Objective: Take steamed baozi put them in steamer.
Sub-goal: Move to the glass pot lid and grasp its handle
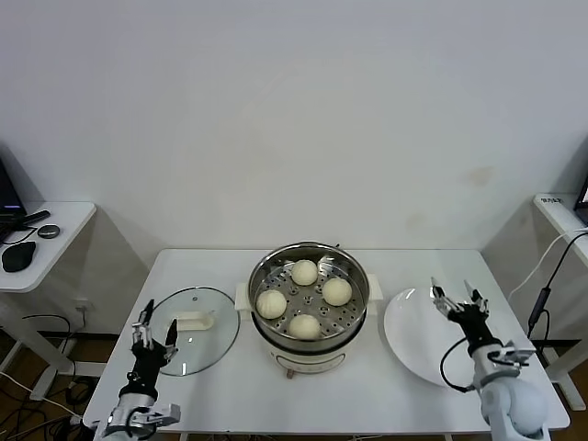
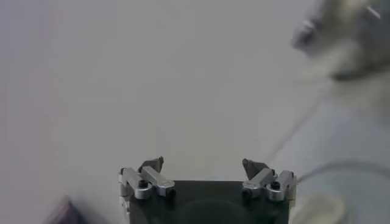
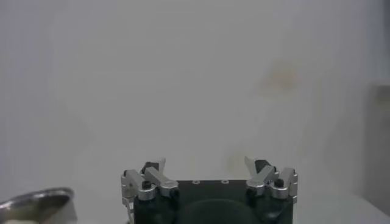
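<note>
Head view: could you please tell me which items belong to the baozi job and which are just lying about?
Job:
- four steamed baozi, all in the steamer

Lying about:
- glass lid, left of the steamer
- white plate, right, holding nothing
- mouse on the side desk

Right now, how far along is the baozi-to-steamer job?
Looks done: all four baozi sit on the perforated tray inside the steamer, and the white plate is bare. Nothing in hand: left gripper by the glass lid and right gripper over the plate are both open and empty. No bun left to move; the lid is off.
</note>
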